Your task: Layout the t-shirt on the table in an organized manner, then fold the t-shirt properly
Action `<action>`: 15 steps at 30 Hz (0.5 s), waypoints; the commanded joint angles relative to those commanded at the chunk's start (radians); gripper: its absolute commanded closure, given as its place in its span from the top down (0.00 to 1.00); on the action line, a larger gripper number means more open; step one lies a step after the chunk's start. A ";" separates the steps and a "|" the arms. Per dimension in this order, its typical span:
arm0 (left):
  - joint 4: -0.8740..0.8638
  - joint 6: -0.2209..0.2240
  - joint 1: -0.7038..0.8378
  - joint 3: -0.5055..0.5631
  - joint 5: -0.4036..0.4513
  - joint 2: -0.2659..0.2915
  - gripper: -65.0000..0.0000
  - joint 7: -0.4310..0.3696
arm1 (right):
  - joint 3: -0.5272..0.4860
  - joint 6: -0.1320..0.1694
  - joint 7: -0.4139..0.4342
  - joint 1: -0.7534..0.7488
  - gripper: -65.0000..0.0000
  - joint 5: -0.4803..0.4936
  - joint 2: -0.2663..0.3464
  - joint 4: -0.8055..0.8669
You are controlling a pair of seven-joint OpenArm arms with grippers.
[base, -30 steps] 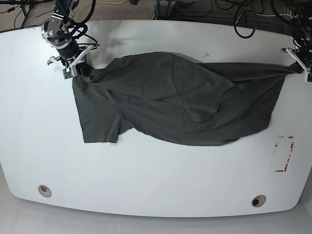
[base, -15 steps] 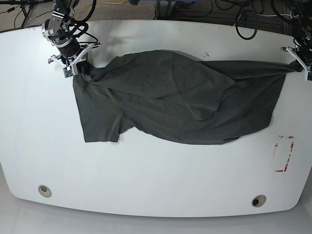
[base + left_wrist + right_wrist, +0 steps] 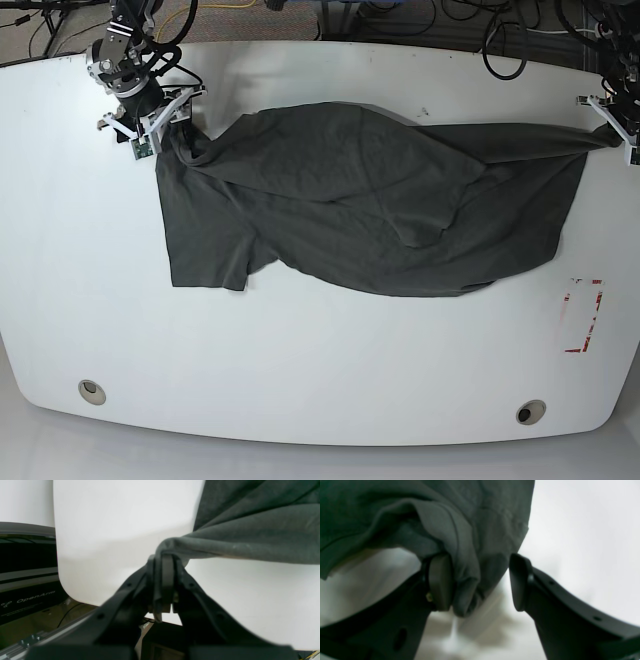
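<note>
Your t-shirt (image 3: 370,210) lies spread across the far half of the table (image 3: 300,350), stretched side to side btwn both arms, wrinkly, w/ a big diagonal fold running thru the middle and one sleeve flap hanging toward approx 7 o'clock in the base view. Your right gripper (image 3: 152,125) sits at approx 10 o'clock on the tabletop, at the shirt's corner there. In the right wrist view the right gripper (image 3: 480,582) is clearly parted: a wad of cloth (image 3: 467,555) hangs btwn the pads, touching the pad at 9 o'clock, w/ a gap of white table showing before the pad at 3 o'clock, so nothing is pinched on that side. Your left gripper (image 3: 622,128) is at approx 2 o'clock, right by the table's edge, w/ the shirt's far corner drawn out to a narrow point at it. In the left wrist view the left gripper (image 3: 162,585) has its pads pressed together on a thin bunch of fabric (image 3: 225,547), which runs off taut toward 2 o'clock, lifted slightly off the white surface. The near part of the table is bare white; you've got a red-outlined rectangle mark (image 3: 583,315) at approx 4 o'clock, and two metal grommet holes, one (image 3: 91,391) at 7 o'clock and the other (image 3: 530,411) at 5 o'clock. Cables (image 3: 500,45) trail on the floor beyond the far edge.
</note>
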 joint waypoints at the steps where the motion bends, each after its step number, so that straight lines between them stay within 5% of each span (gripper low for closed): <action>1: 0.000 0.000 0.000 0.000 0.000 0.000 0.00 0.000 | 0.000 0.000 0.000 0.000 0.51 0.000 -0.002 0.000; 8: 0.000 0.000 0.002 -0.002 -0.002 0.000 0.00 0.000 | 0.000 0.000 0.000 0.000 0.43 0.000 -0.006 -0.021; 13: 0.000 0.000 0.000 -0.002 -0.002 0.000 0.00 0.000 | 0.000 0.002 0.000 0.018 0.05 0.000 -0.006 -0.058; 15: 0.000 0.000 0.000 -0.002 -0.002 0.000 0.00 0.000 | 0.000 0.002 0.000 0.020 0.00 0.000 -0.006 -0.060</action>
